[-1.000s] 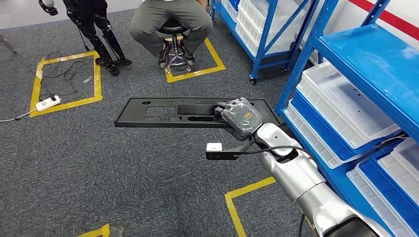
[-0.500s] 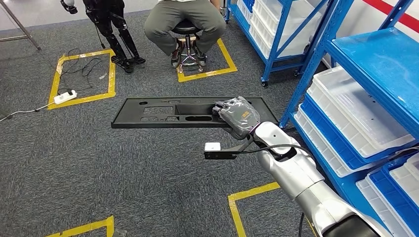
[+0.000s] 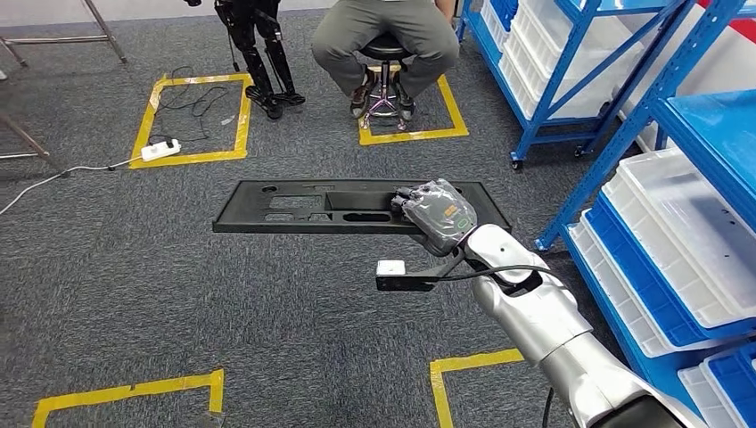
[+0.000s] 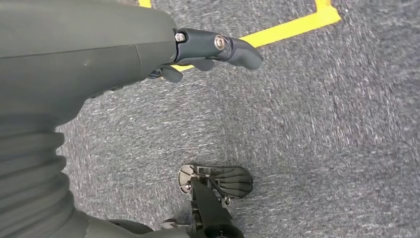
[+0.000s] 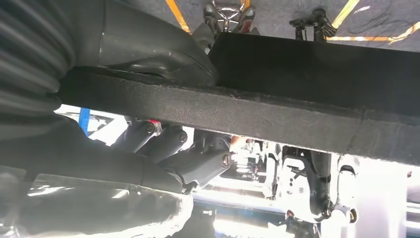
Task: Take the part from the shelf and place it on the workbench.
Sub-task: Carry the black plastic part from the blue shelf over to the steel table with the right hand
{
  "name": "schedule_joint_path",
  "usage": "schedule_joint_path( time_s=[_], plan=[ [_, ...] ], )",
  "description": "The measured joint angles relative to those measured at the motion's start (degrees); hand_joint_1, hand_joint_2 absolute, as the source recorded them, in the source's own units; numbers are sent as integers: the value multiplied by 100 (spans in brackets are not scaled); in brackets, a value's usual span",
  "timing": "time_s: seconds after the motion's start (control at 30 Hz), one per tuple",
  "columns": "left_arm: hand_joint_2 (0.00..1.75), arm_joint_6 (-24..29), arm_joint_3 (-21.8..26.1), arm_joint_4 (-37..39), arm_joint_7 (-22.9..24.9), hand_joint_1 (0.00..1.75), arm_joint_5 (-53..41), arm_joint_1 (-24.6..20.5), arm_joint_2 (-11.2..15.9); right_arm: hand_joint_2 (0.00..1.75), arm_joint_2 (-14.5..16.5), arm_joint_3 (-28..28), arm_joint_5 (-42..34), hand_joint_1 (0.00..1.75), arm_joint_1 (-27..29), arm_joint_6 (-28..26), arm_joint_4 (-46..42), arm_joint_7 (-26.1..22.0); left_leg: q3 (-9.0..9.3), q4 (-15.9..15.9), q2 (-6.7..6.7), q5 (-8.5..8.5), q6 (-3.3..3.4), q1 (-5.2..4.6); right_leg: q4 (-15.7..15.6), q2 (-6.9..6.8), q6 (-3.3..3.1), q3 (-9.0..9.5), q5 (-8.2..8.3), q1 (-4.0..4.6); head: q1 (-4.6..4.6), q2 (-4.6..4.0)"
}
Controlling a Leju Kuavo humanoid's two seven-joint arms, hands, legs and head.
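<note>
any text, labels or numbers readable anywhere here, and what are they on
None can be read.
Green and orange label on the clear cover over the right hand: too small and blurred.
Long black part held by that hand: no markings visible.
Blue shelf and white bins: no visible lettering.
Yellow floor tape: plain, no text.

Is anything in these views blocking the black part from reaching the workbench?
Cannot tell: no workbench is identifiable. The right hand holds the long black part above grey carpet; a seated person is beyond it and blue shelving lies to the right.
</note>
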Motion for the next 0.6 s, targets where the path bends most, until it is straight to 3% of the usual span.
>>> schedule_joint_path(
  time_s=[0.03,0.1,0.2,0.23,0.3,0.37,0.43,0.47,0.53,0.6],
  plan=[
    [175,0,6,0,0,0,0,0,-1,175,-5,-1,0,171,-8,1,0,3,-4,3,-47,6,-19,0,-455,59,50,208,174,-28,2,0],
    [175,1,14,0,-1,0,0,-1,-1,175,-2,1,-1,171,-21,1,-1,6,-26,12,-119,17,-78,-15,-1084,152,63,501,409,-47,-2,0],
    [175,4,27,0,-2,0,-4,17,-1,175,21,10,1,171,-25,3,-2,6,-64,5,-185,39,-171,2,-1208,112,-42,555,485,-40,-7,0],
    [175,6,31,0,-2,0,-7,27,0,175,36,12,1,171,-32,3,-2,6,-86,48,-141,5,-195,17,-1220,84,-86,564,501,-50,-8,0],
    [175,13,36,0,-2,0,-10,35,1,175,62,14,0,171,-53,3,-2,6,-257,441,46,-243,-234,34,-1246,27,-191,586,523,-53,-19,0],
    [175,18,37,1,-2,0,-10,36,-2,175,78,16,0,171,-63,14,-2,6,-607,1225,212,-620,-258,32,-1246,-34,-257,593,515,-6,-29,0],
    [175,23,41,1,-2,0,-7,39,-5,175,93,23,1,171,-57,29,-2,6,-833,1701,253,-747,-262,34,-1243,-104,-279,599,501,34,-28,0],
    [175,28,43,1,-2,0,-4,40,-7,175,102,26,1,171,-54,32,-2,6,-784,1609,264,-652,-251,34,-1242,-138,-287,608,494,49,-28,0],
    [175,41,49,0,-2,0,5,41,-4,175,122,27,1,171,-60,33,-2,6,-415,889,355,-302,-203,22,-1241,-198,-292,634,472,69,-28,0],
    [175,49,52,0,-2,0,11,36,-2,175,132,27,0,171,-75,33,-2,6,-91,256,500,-103,-152,-35,-1232,-253,-269,636,446,117,-24,0]
  ],
)
